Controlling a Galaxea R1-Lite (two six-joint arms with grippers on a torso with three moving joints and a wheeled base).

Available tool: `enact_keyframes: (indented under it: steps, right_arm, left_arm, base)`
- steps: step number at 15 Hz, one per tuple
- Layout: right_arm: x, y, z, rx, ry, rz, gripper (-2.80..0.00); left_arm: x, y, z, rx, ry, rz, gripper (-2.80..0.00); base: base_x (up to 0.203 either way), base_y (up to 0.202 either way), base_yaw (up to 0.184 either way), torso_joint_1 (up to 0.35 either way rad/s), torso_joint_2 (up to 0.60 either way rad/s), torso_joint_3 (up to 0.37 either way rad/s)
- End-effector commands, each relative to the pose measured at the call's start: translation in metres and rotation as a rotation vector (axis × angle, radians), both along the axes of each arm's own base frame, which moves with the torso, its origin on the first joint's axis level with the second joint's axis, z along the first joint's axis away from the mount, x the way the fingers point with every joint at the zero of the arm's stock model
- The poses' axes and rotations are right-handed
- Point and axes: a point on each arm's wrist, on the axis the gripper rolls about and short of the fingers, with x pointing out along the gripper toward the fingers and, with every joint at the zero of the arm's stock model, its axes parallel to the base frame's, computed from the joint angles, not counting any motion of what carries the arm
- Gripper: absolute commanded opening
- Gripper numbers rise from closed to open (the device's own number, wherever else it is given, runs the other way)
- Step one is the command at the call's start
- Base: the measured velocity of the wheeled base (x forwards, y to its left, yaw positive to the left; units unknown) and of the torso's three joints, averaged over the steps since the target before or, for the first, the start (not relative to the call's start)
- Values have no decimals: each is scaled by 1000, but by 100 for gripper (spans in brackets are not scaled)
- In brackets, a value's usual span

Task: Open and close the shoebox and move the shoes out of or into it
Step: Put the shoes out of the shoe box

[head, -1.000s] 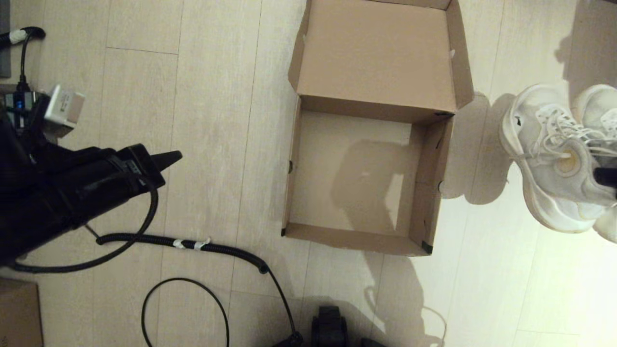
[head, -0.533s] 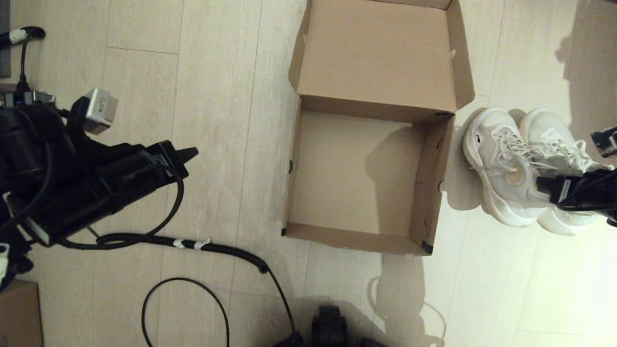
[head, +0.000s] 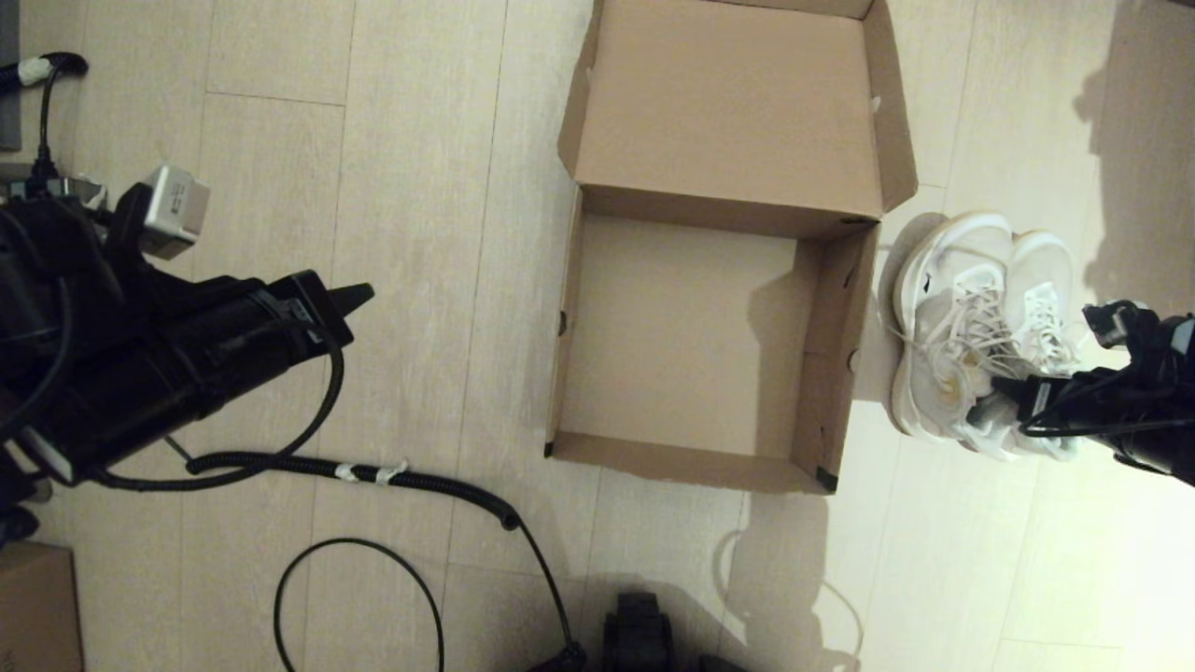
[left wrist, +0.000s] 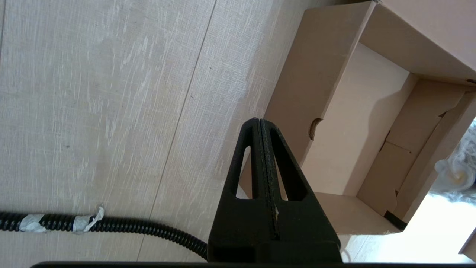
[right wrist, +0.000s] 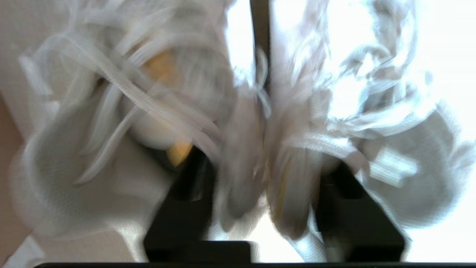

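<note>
The brown shoebox (head: 826,373) stands open and empty on the floor, its hinged lid (head: 728,103) folded back on the far side. Just right of the box are the white sneakers (head: 943,308), side by side with toes pointing away. My right gripper (head: 1004,397) is letting go of them at the heel end. In the right wrist view the shoes (right wrist: 111,149) fill the picture, and the right gripper (right wrist: 260,178) is opening around their two inner collar walls. Whether the soles touch the floor I cannot tell. My left gripper (head: 359,297) hangs shut and empty left of the box, and the left wrist view shows this gripper (left wrist: 258,121) beside the shoebox (left wrist: 357,119).
A coiled black cable (head: 411,481) with white tape runs across the floor near the box's front left corner. A thin black cable loop (head: 355,560) lies nearer me. A smaller cardboard box (head: 33,607) sits at the bottom left edge.
The right gripper has carried the shoes down and to the left, close to the box's right wall. The left arm has stayed in nearly the same place.
</note>
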Motion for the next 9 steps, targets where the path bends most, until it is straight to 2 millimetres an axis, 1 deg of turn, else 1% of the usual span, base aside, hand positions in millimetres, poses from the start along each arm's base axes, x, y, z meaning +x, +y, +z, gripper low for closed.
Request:
enact_keyframes:
  steps: [1,3,4,6,9]
  right_arm:
    - [7,-3,-15,11,35,3,0]
    - [6,-3,-14,10,37,1,0]
    - [2,-2,-8,5,20,0,0]
    - [-14,3,16,-14,-39,2,0]
    - [-45,14,48,-40,-103,5,0]
  left_arm:
    - [2,0,0,-3,-3,-1,-280]
    - [1,0,1,-3,-5,-2,-280]
    - [-1,0,3,-4,-14,-2,-280]
    - [-7,2,11,-10,-41,2,-280]
    - [-24,6,21,-15,-66,5,-280]
  base:
    - [0,0,0,0,0,0]
    - [0,0,0,0,0,0]
    - [0,0,0,0,0,0]
    - [0,0,0,0,0,0]
    - [0,0,0,0,0,0]
